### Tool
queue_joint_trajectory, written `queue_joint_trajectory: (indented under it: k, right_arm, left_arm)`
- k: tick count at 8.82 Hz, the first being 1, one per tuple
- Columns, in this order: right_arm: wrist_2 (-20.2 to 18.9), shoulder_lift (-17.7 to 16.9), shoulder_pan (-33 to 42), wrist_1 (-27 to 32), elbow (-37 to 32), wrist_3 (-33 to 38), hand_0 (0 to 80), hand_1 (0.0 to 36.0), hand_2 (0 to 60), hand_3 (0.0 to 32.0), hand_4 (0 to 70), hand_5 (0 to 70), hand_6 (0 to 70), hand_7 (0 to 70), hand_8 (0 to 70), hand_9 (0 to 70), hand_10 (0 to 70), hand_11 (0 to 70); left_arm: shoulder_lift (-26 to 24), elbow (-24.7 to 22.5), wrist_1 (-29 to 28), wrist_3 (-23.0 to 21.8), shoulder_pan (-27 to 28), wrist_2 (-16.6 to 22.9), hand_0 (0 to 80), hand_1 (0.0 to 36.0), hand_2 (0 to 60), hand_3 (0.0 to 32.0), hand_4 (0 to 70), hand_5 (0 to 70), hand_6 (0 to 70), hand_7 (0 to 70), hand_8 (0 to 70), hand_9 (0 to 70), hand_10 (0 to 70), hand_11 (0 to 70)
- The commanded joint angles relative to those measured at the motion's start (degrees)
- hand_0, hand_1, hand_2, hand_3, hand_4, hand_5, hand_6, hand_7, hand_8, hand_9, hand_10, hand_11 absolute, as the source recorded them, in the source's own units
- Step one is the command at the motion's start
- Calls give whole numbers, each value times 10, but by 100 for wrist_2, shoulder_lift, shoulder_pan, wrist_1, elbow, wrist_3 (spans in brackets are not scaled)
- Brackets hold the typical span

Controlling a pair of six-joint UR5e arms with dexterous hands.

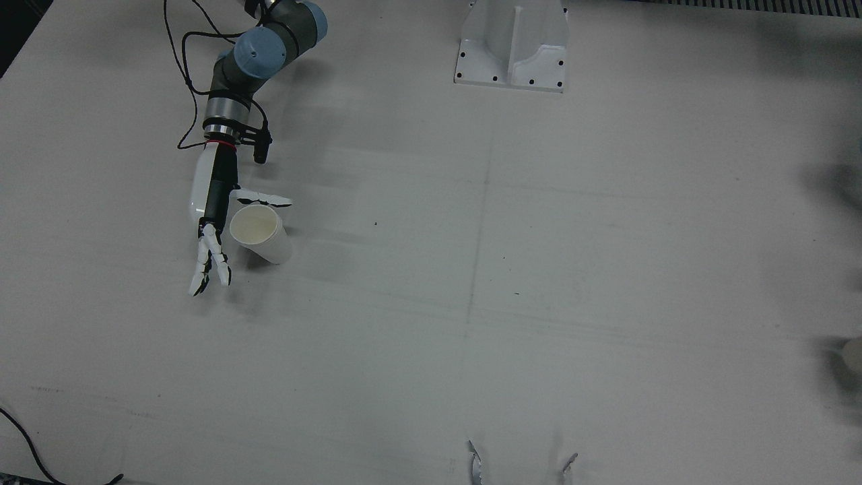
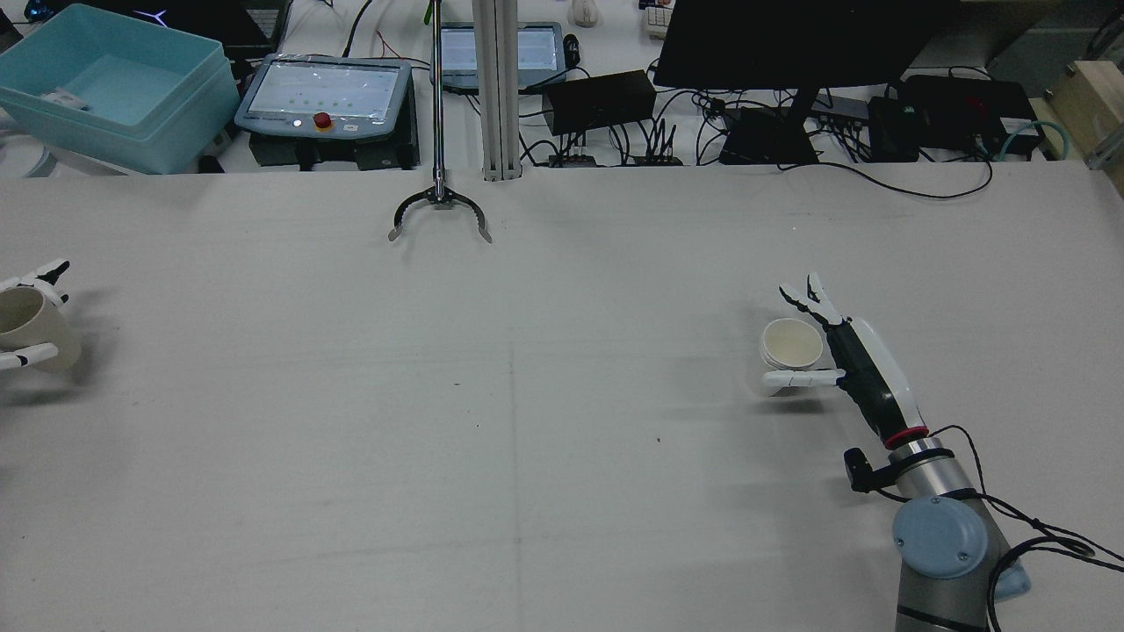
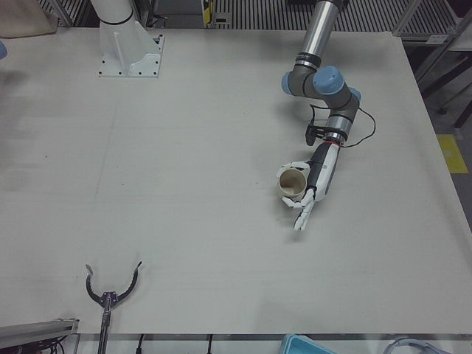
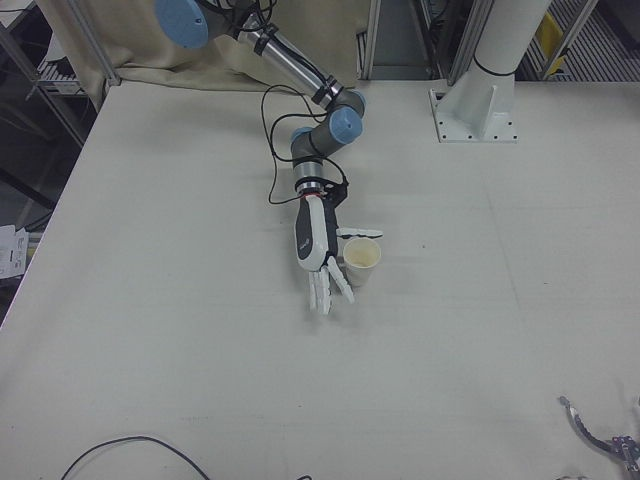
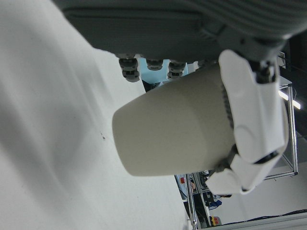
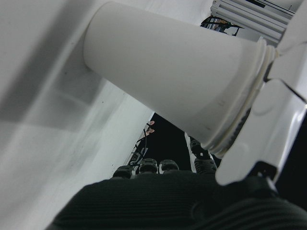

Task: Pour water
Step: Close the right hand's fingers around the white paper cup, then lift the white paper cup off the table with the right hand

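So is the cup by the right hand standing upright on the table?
Yes, in the right-front view the paper cup stands on the table with its open mouth up, beside the right hand.

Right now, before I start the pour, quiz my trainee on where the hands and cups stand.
1. True or false: the right hand has its fingers wrapped shut around the right cup.
2. Where is the left cup? A) lying on its side mid-table; B) held in the left hand at the rear view's left edge; C) stacked inside the right cup.
3. Short answer: what tool lies on the table at the side far from the robot?

Key: 1 false, its fingers are straight and spread, with the cup standing between them and the thumb. 2 B. 3 the claw grabber.
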Motion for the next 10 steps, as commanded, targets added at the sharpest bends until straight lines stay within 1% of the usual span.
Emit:
queue_joint_trajectory:
  k: [1,2,3,4,7,10]
  right_arm:
    - [-12,60,-2,3,-6,-88,465,113,61,0,82,73,67,129,51,67,28,52]
    - [-21,60,-2,-6,-15,-96,466,115,77,0,94,146,111,243,93,150,67,109]
    - [-21,60,-2,-6,-15,-114,467,115,88,0,103,196,144,311,132,222,96,151]
    - [-21,60,-11,-6,-15,-123,467,114,91,0,106,213,154,329,146,247,103,161]
    - [-30,69,-29,3,-24,-158,467,112,77,0,101,171,127,264,116,191,82,130]
    - [-39,218,-125,3,-24,-333,467,112,78,0,104,176,130,267,118,194,83,132]
  left_arm:
    - [-4,-8,0,0,-7,6,433,360,600,0,261,654,29,91,15,32,49,97]
    - [-4,-8,0,0,2,-3,438,360,600,0,261,655,29,90,15,32,49,97]
    - [-4,-17,0,0,2,6,439,360,600,0,262,655,29,90,15,32,49,97]
    - [-4,-17,0,0,-7,-3,443,360,600,0,263,657,30,91,15,32,49,97]
    - [-4,-8,9,0,-7,-3,448,360,600,0,263,661,30,90,15,31,49,97]
    - [-4,1,9,0,2,-3,453,360,600,0,262,660,29,91,15,32,49,98]
